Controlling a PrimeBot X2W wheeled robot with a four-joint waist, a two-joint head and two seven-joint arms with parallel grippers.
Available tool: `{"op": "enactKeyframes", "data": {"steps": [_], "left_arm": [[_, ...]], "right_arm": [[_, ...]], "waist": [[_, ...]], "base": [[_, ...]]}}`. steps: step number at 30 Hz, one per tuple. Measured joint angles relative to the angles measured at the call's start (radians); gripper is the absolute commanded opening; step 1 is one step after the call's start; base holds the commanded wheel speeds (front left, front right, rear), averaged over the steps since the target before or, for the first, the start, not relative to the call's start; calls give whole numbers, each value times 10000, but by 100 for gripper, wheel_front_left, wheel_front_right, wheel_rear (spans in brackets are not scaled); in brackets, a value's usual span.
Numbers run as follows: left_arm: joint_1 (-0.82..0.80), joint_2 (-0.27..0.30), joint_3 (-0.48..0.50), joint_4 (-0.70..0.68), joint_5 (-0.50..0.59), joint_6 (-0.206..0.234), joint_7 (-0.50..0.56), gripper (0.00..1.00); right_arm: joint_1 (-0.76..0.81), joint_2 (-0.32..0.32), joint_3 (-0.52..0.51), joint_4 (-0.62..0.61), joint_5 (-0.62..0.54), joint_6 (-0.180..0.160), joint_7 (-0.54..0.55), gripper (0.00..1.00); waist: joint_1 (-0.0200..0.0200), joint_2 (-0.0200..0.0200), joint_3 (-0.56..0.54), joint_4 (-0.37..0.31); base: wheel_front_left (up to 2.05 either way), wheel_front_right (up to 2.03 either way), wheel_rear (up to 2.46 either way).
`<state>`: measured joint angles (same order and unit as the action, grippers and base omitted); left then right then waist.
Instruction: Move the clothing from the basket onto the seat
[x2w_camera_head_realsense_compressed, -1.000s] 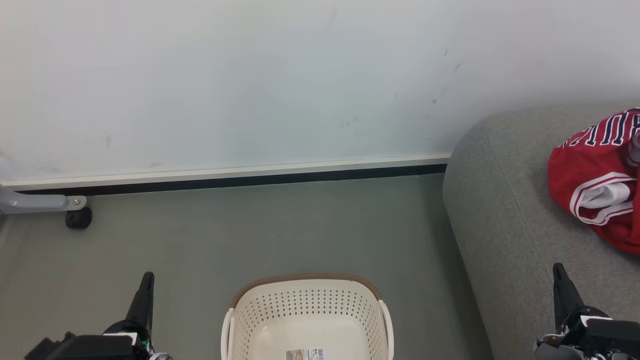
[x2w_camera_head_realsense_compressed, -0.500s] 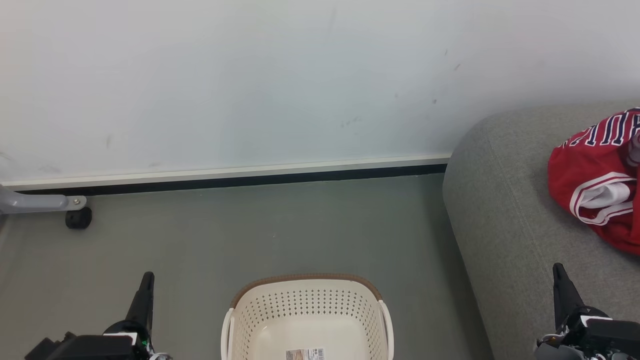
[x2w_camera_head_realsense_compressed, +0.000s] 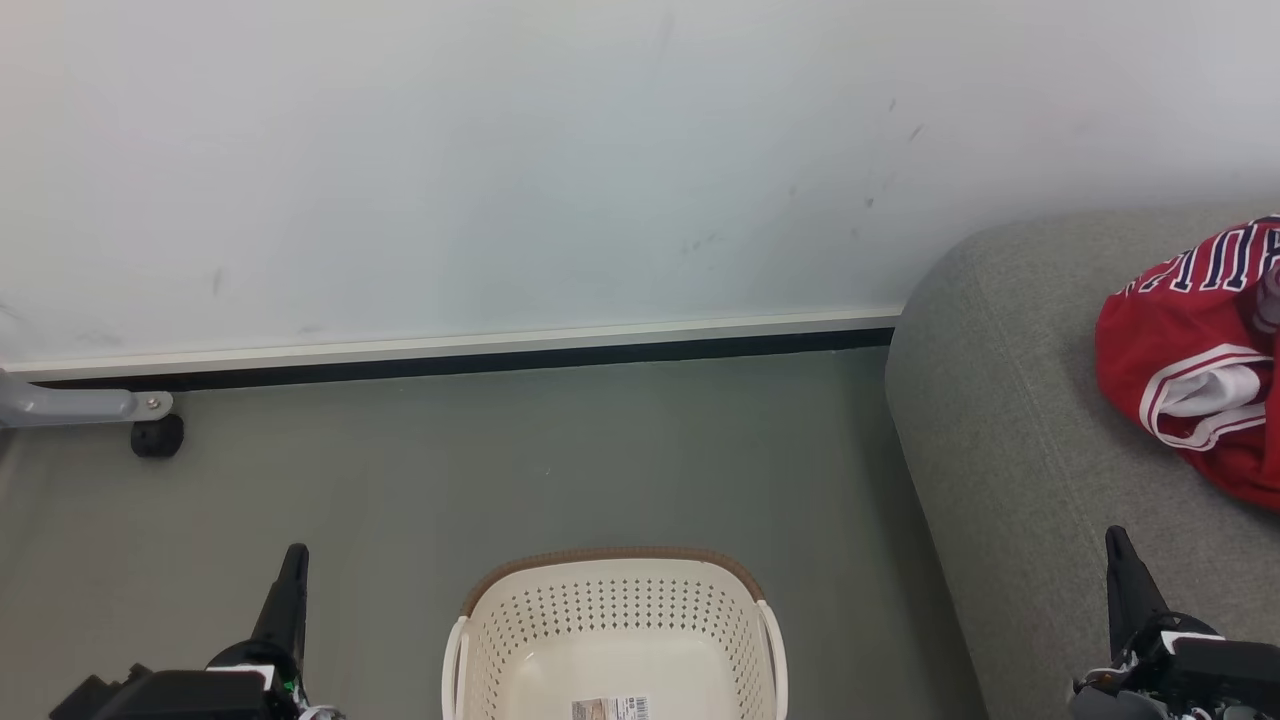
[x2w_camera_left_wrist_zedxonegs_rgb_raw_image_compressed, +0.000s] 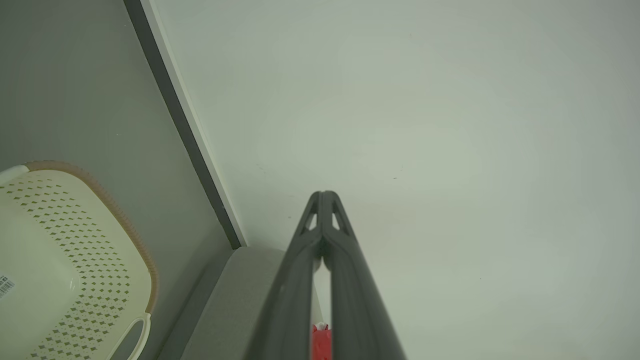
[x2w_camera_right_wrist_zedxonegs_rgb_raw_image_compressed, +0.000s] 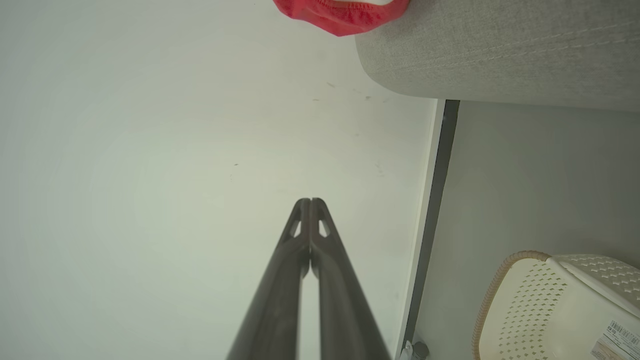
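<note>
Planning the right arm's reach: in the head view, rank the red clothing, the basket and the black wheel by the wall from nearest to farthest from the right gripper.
1. clothing, on the seat, just beyond the right gripper.
2. basket, on the floor to the gripper's left.
3. black wheel, far left by the wall.

on the red clothing — big dark blue letters with white edges, bent by folds and cut off at the side, no whole word to read. on the sticker inside the basket — bar code lines and tiny print, too small to read.
</note>
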<state>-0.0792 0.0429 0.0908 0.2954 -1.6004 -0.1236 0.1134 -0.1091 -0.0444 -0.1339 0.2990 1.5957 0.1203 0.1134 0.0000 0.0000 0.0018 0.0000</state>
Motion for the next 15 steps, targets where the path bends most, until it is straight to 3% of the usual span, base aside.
{"op": "enactKeyframes", "data": {"steps": [15], "left_arm": [[0, 0, -2, 0, 0, 0, 0, 0]], "right_arm": [[2, 0, 0, -2, 0, 0, 0, 0]], "waist": [[0, 0, 1, 0]], "base": [[0, 0, 0]]}}
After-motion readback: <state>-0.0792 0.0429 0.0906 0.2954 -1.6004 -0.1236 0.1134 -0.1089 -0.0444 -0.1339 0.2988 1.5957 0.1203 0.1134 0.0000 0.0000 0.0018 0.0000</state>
